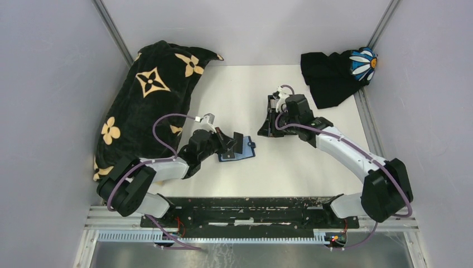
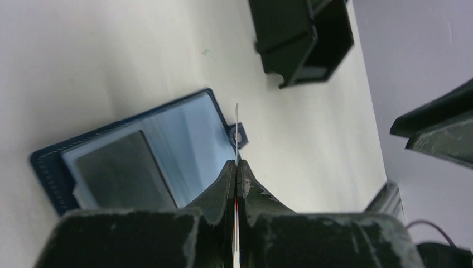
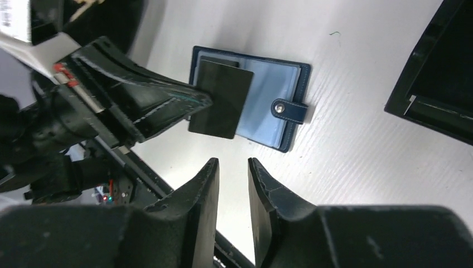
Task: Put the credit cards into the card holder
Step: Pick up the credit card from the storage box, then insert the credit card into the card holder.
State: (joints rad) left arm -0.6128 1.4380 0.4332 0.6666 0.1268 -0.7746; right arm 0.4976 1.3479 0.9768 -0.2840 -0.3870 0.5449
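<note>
The card holder (image 3: 273,92) lies open flat on the white table, its light blue inside up and its snap tab toward the black tray. A grey card (image 2: 120,173) sits in its left half. My left gripper (image 2: 237,163) is shut on a dark credit card (image 3: 220,100), held on edge just above the holder (image 1: 237,154). In the left wrist view that card (image 2: 237,125) shows only as a thin line. My right gripper (image 3: 232,164) is open with nothing between its fingers, a short way from the holder, near the tray (image 1: 269,125).
An open black rectangular tray (image 3: 440,72) stands right of the holder. A black cloth with tan flowers (image 1: 148,95) lies along the left wall. Another black cloth with a daisy (image 1: 340,72) fills the back right corner. Grey walls close in three sides.
</note>
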